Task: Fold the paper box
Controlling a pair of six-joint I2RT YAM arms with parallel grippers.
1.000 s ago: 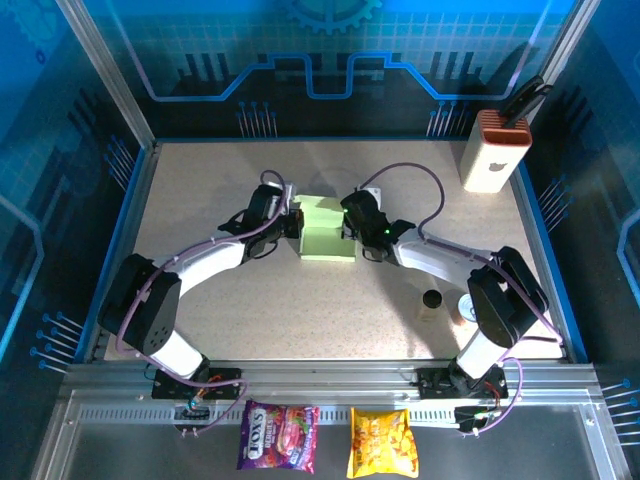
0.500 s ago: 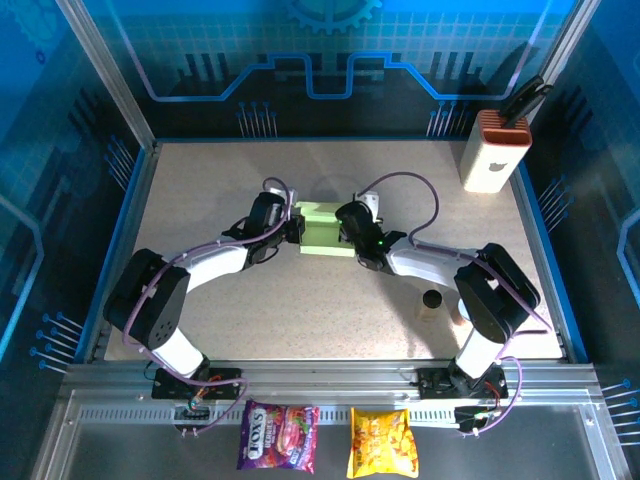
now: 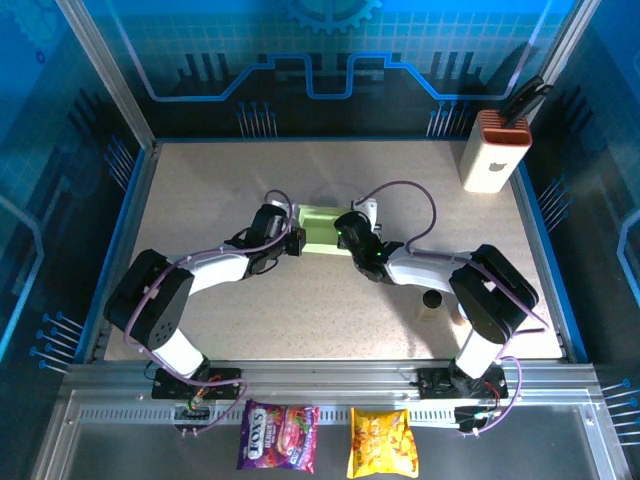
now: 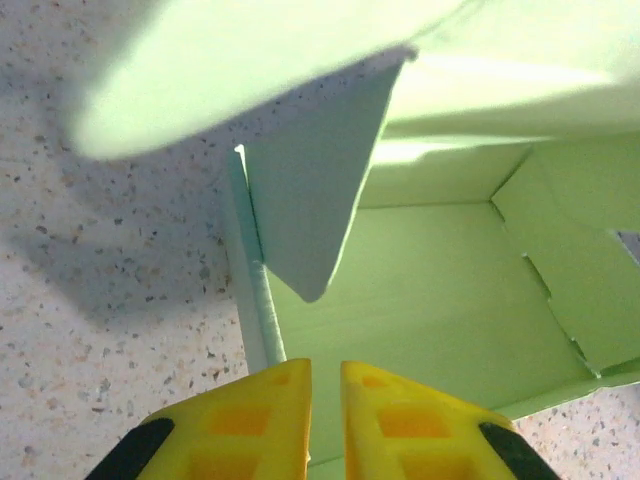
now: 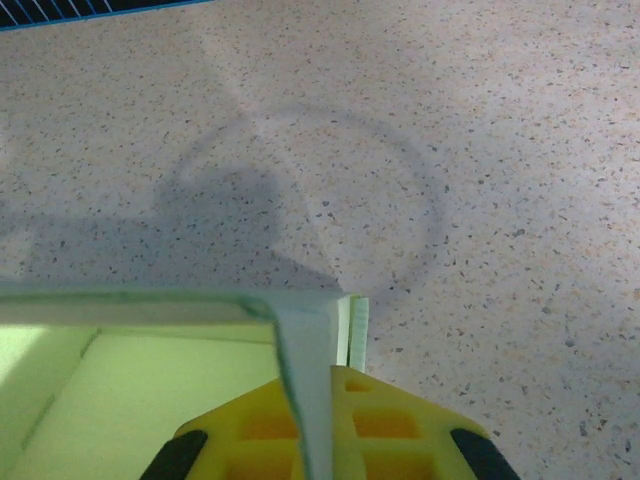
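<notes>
Looks mid-fold: got the right end effector (image 5: 325, 405) pinched shut on a wall of the paper box (image 3: 322, 226) in the middle of the worktop (image 3: 200, 190), left end effector (image 4: 323, 400) barely cracked by the rim, can't tell if gripping; probably needs that hanging flap (image 4: 320, 200) tucked in next, far side cut off.

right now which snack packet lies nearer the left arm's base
The purple packet, just right of the left arm's base and a little nearer the camera; the yellow packet lies further right.
</notes>
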